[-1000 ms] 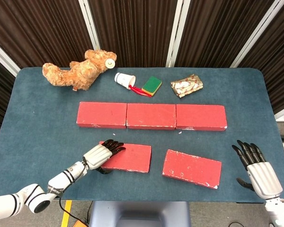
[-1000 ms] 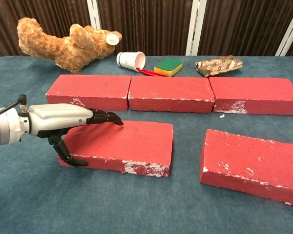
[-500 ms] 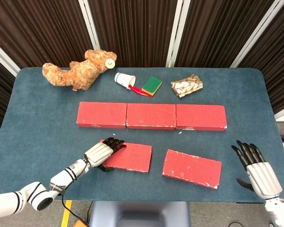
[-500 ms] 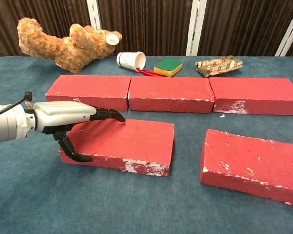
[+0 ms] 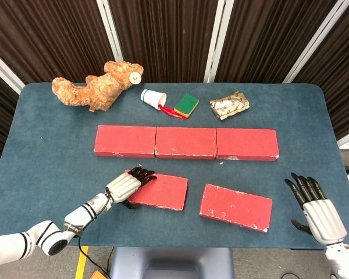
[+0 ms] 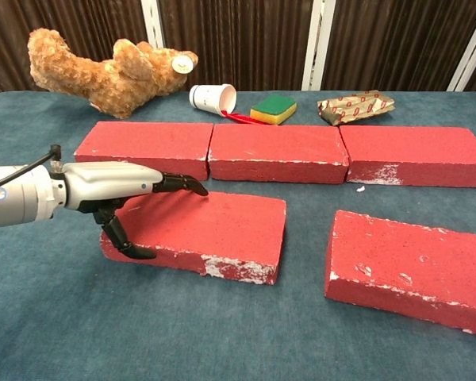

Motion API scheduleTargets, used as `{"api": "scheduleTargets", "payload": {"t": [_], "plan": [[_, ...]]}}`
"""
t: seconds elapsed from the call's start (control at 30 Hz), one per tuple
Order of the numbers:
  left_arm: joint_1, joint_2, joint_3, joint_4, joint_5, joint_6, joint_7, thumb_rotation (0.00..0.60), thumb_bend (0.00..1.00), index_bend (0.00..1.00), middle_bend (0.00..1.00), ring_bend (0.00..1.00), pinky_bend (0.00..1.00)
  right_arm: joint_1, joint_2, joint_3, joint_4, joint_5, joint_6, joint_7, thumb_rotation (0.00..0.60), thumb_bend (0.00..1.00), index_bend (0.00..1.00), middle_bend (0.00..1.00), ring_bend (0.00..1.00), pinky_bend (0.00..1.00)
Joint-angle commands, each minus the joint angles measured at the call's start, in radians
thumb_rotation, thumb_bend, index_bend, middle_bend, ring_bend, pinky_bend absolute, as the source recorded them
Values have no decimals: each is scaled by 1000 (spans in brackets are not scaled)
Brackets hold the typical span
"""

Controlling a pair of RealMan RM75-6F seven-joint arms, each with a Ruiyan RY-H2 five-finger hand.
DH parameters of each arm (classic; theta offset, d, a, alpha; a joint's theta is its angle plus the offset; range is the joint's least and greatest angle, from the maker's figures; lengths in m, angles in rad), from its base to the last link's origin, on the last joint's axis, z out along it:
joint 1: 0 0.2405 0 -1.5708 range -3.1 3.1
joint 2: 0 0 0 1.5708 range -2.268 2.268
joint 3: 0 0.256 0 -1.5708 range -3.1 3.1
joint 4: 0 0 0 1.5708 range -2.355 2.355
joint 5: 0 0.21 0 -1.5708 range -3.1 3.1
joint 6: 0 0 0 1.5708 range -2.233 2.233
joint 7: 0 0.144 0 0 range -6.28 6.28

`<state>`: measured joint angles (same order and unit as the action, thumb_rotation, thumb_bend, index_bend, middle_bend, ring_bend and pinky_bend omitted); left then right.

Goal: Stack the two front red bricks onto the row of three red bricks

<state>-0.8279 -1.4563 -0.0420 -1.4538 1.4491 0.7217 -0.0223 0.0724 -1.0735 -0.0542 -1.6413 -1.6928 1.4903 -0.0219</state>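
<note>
**Gripping the left front brick: it has slid slightly rightward**

Entry, task items. We record the left hand (image 6: 115,190) at the left end of the nearer-left flat red rectangular brick (image 5: 158,191), dark fingers (image 6: 181,183) laid over its top face and the thumb hooked down the near-left edge. We judge this a clamp on the brick's end. Against the pictures of a second ago, the brick has crept to the right and toward the row, its right edge now further along in both views, and the hand has travelled with it. In the chest view the brick sits flat on the cloth as far as we can tell; we see no gap beneath it.

The second front red brick (image 5: 235,207) lies untouched to the right, turned a little askew. The right hand (image 5: 314,208) hovers beyond its right end, well apart from it, fingers spread and holding nothing, unchanged.

The row of three red bricks (image 5: 185,143) lies end to end behind, nothing yet on top.

Meaning for the task, in our judgement: first brick grasped and dragged but not lifted; both stacks remain to be done.

Entry, other items. Brown plush teddy bear (image 5: 99,86), tipped white paper cup (image 5: 153,97), green-and-yellow sponge (image 5: 187,104), patterned wrapped packet (image 5: 229,105), all along the far side of the blue-clothed table (image 5: 46,151).
</note>
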Motion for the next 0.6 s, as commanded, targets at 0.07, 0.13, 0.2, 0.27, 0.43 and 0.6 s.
{"api": "scheduleTargets", "payload": {"t": [0.07, 0.13, 0.2, 0.27, 0.43, 0.6], "plan": [[-6, -5, -1, -1, -13, -3, 19, 600, 249, 0, 0, 0, 72, -5, 0, -5, -1, -13, 10, -4, 600, 65, 0, 0, 0, 0], [-11, -7, -2, 1, -25, -14, 29, 600, 249, 0, 0, 0, 72, -6, 1, -7, 0, -18, 12, -3, 600, 64, 0, 0, 0, 0], [-17, -11, -4, 4, -43, -26, 49, 600, 250, 0, 0, 0, 73, -7, 4, -10, 0, -20, 12, 0, 600, 65, 0, 0, 0, 0], [-19, -14, -5, 6, -62, -30, 70, 600, 250, 0, 0, 0, 80, -7, 9, -11, -1, -23, 13, 9, 600, 65, 0, 0, 0, 0], [-25, -25, -14, 1, -109, -40, 101, 600, 248, 0, 0, 0, 121, -8, 15, -18, 2, -36, 16, 21, 600, 65, 0, 0, 0, 0], [-29, -30, -18, -5, -151, -46, 130, 600, 247, 0, 53, 53, 194, -8, 17, -20, 7, -46, 22, 41, 600, 65, 0, 0, 0, 0]]}}
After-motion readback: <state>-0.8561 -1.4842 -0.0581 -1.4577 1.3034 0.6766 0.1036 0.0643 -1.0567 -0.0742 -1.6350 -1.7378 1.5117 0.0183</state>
